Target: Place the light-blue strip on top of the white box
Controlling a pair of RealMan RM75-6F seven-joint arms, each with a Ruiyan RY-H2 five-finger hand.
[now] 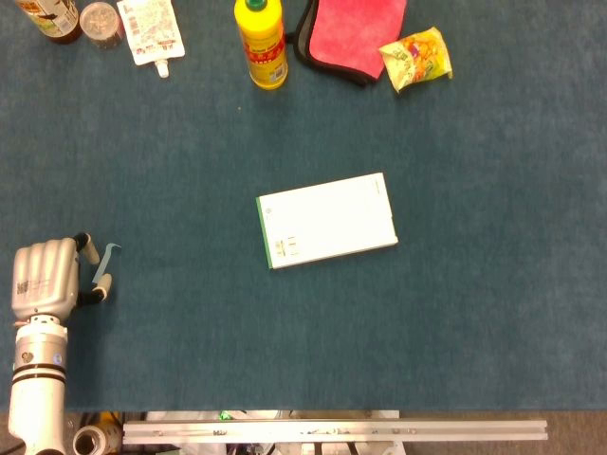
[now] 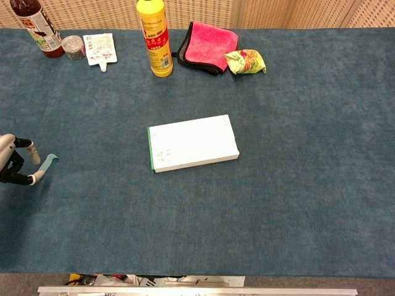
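surface [image 1: 474, 313]: dark teal-blue | box [image 1: 327, 220]: white, green left edge | strip [image 1: 102, 263]: light blue, far left | left hand [image 1: 44, 279]: silver, pale fingertips | bottle [image 1: 261, 43]: yellow, red label, far side | cloth [image 1: 353, 34]: pink, dark trim | snack packet [image 1: 415, 58]: yellow-green, red print | pouch [image 1: 151, 30]: white, red print

Left hand [image 1: 45, 280]: silver-grey metallic back, ribbed into parallel finger ridges, small dark printed marking near the knuckles. Fingertips [image 1: 89, 248] pale beige pads over black segments. Wrist below: white cylindrical forearm [image 1: 36, 408], black ring bands, a small blue dot on the silver collar. Chest view shows only grey shell edge, black fingers, beige tips.
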